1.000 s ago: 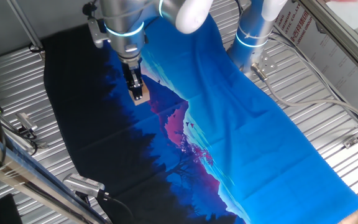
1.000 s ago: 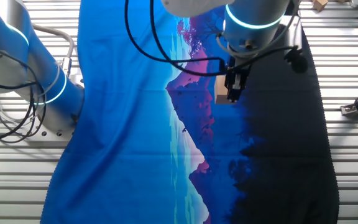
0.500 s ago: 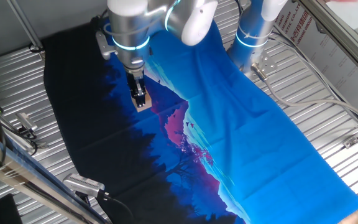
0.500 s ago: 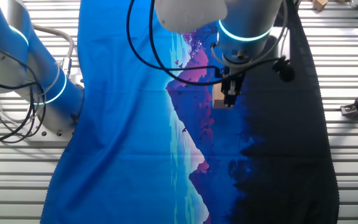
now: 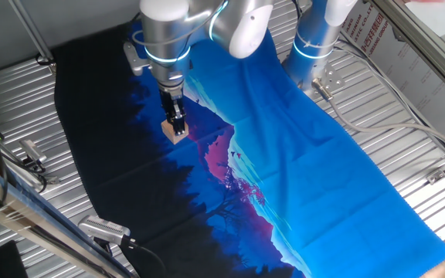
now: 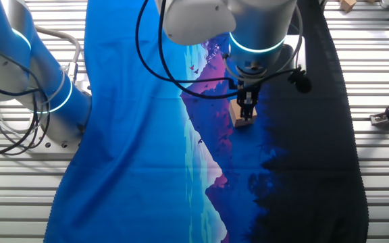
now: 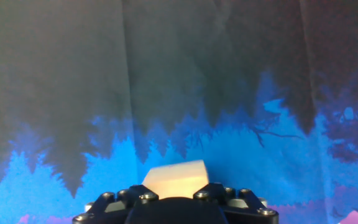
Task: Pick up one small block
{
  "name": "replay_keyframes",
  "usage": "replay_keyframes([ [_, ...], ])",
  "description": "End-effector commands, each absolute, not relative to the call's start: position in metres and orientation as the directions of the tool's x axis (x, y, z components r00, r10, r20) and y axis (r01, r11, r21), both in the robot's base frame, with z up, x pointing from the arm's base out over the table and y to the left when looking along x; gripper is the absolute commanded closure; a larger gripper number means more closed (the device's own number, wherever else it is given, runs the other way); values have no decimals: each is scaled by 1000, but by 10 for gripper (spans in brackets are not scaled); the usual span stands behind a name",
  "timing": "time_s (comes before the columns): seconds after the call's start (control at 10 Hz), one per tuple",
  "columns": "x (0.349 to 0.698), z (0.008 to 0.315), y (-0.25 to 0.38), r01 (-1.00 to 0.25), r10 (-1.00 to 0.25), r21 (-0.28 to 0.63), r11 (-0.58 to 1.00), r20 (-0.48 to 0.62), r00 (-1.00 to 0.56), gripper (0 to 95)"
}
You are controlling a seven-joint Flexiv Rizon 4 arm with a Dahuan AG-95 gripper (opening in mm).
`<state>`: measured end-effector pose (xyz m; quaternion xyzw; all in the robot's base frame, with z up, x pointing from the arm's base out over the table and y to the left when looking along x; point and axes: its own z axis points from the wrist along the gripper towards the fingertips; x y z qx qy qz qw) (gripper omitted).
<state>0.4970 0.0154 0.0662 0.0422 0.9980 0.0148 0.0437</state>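
Silver-grey arm (image 5: 164,19) with glowing cyan rings, white joint cover, black cables, black screw-studded claw (image 5: 177,123)

The hand (image 5: 178,128) has carried the small block (image 5: 174,132) down toward the cloth (image 5: 284,139).

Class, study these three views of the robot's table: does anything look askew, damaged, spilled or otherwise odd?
Nothing stands out. The small block is intact above the printed cloth with the end effector right at it. The cloth lies flat, showing only light fold creases, and nothing is spilled.

printed cloth (image 5: 284,154) over ribbed table (image 5: 22,100)
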Motion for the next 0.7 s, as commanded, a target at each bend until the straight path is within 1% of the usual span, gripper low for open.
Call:
replay_keyframes([
  [0.1, 497, 67, 15, 82, 84, 36, 996, -88, -993, 0],
  [0.6, 497, 67, 15, 40, 42, 30, 999, -83, -996, 0],
  [0.7, 497, 67, 15, 29, 31, 27, 999, -80, -996, 190],
])
